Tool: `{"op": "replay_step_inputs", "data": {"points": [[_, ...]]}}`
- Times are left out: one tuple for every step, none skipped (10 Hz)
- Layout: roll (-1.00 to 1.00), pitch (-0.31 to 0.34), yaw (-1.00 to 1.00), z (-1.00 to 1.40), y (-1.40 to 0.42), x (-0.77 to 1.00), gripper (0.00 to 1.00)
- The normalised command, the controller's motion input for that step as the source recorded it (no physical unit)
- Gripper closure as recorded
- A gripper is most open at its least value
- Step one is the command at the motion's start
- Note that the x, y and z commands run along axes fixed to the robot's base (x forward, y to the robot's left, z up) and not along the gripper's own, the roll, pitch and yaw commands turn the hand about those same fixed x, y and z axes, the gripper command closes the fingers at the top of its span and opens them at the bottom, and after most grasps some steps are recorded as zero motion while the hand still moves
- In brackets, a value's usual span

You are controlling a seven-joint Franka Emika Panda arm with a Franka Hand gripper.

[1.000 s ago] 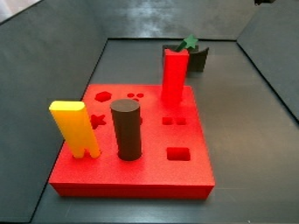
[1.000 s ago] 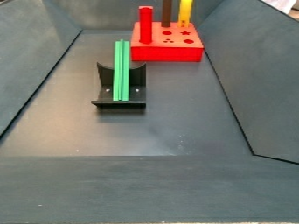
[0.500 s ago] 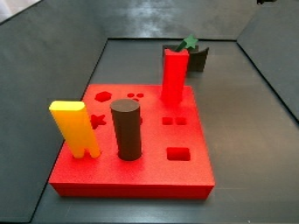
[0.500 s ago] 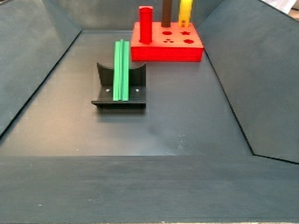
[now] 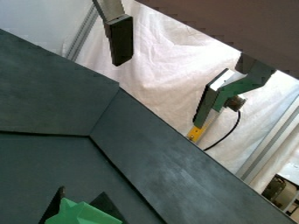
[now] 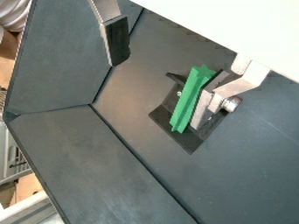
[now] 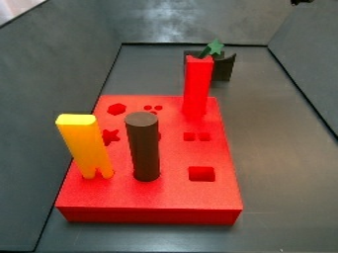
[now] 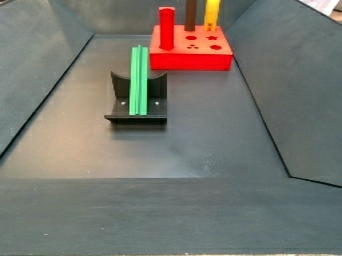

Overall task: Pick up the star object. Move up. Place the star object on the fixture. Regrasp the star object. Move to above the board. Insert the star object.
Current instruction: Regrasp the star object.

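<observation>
Green star object lying along the fixture, red board beyond (probably apart), hand above.

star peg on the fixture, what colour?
Green. The star object shows best in a side view, lying on the dark fixture; gripper apart.

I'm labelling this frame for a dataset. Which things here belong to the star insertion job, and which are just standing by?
Job:
star object, lying on the fixture
board
end effector, open, empty, above the fixture in a wrist view

Standing by:
yellow peg
dark cylinder peg
red peg
</observation>
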Motion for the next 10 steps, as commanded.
{"op": "replay_step_inputs", "data": {"points": [[0.13,0.060,0.09,-0.03,-0.05,0.28,0.00],[0.13,0.061,0.09,-0.03,-0.05,0.28,0.00],[0.13,0.063,0.10,-0.03,-0.05,0.28,0.00],[0.13,0.063,0.10,-0.03,-0.05,0.28,0.00],[0.13,0.064,0.10,-0.03,-0.05,0.28,0.00],[0.13,0.065,0.10,-0.03,-0.05,0.28,0.00],[0.13,0.065,0.10,-0.03,-0.05,0.28,0.00],[0.13,0.066,0.10,-0.03,-0.05,0.28,0.00],[0.13,0.066,0.10,-0.03,-0.05,0.28,0.00],[0.13,0.066,0.10,-0.03,-0.05,0.28,0.00]]}}
